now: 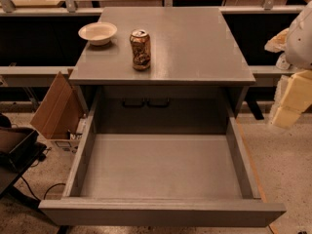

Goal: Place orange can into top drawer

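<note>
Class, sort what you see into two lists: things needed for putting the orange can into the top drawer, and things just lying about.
For the job:
orange can, upright on the cabinet top
top drawer, pulled open
robot's hand, at the right edge of view

Lying about:
bowl, left of the can
cardboard box, left of the drawer

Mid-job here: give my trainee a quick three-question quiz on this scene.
1. True or false: the small orange-brown drink can lies inside the wide shallow grey top drawer.
2. What sits left of the can? A) round cream bowl B) mug C) sponge
3. Fill in: the robot's gripper is at the picture's ____ edge, apart from the can.
Key: 1 false, it stands on the grey cabinet top; 2 A; 3 right.
</note>
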{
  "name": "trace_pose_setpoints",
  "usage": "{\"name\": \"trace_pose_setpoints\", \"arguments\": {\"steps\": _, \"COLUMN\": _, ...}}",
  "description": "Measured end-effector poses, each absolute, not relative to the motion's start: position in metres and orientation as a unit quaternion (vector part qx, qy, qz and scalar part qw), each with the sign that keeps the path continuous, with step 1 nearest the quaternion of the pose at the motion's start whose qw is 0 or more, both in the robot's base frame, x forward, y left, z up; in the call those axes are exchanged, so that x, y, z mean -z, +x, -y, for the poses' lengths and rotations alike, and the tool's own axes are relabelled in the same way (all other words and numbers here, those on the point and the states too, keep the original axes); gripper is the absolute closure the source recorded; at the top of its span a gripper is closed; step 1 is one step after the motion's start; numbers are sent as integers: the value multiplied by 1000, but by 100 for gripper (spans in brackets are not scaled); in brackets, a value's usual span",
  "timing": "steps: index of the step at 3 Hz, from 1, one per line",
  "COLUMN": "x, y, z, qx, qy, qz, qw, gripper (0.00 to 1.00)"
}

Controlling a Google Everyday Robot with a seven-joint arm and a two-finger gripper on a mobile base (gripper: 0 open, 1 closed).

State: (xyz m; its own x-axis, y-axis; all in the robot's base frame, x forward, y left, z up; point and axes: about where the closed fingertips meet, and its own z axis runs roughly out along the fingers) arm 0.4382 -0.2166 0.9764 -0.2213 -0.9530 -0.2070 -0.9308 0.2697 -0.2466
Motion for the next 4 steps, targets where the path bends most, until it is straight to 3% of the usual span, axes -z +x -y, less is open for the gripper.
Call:
{"name": "trace_pose_setpoints", "arguments": {"steps": 2, "x": -974, "y": 447, "z": 210, "qx": 28, "qy": -609, "qz": -773, "qw": 178, "gripper": 0}}
{"name": "trace_pose_setpoints", "arguments": {"steps": 4, "x": -967, "y": 497, "z": 170, "qx": -18, "qy": -644, "qz": -736, "qw": 206, "gripper": 0}}
